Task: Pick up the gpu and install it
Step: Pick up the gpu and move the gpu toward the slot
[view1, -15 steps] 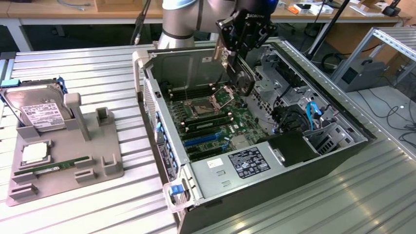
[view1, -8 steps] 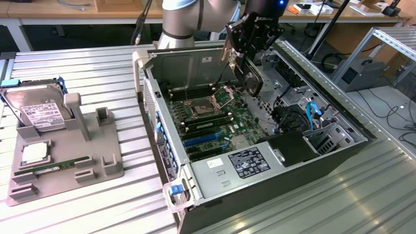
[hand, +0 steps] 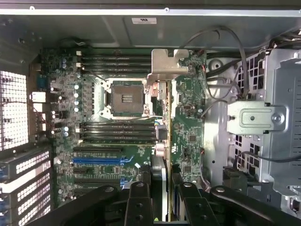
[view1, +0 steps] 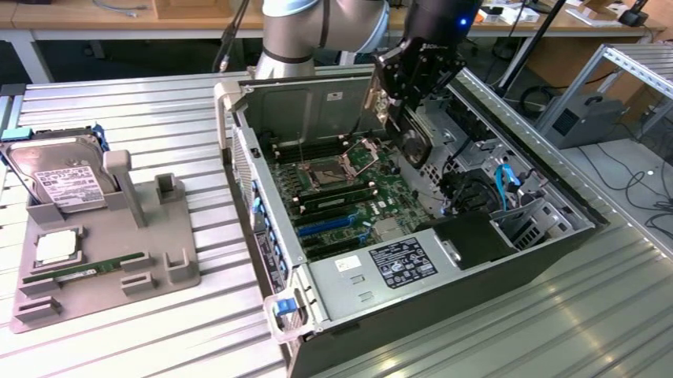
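The gpu [view1: 412,140] hangs edge-down over the open computer case [view1: 258,157], above the motherboard [view1: 336,197]. My gripper [view1: 408,98] is shut on its upper edge. In the wrist view the gpu [hand: 164,141] shows edge-on, its silver bracket [hand: 167,66] at the far end above the CPU socket [hand: 126,98]. My gripper [hand: 162,202] has its black fingers [hand: 138,200] pressed on both sides of the card. The card sits clear of the blue slot [hand: 96,160] on the board.
A grey holder [view1: 105,260] at the exterior view's left carries a silver hard drive [view1: 68,179], a CPU chip [view1: 58,246] and a RAM stick [view1: 84,272]. Inside the case are blue cables [view1: 507,177], a drive cage [hand: 277,122] and a grey power supply [view1: 474,240].
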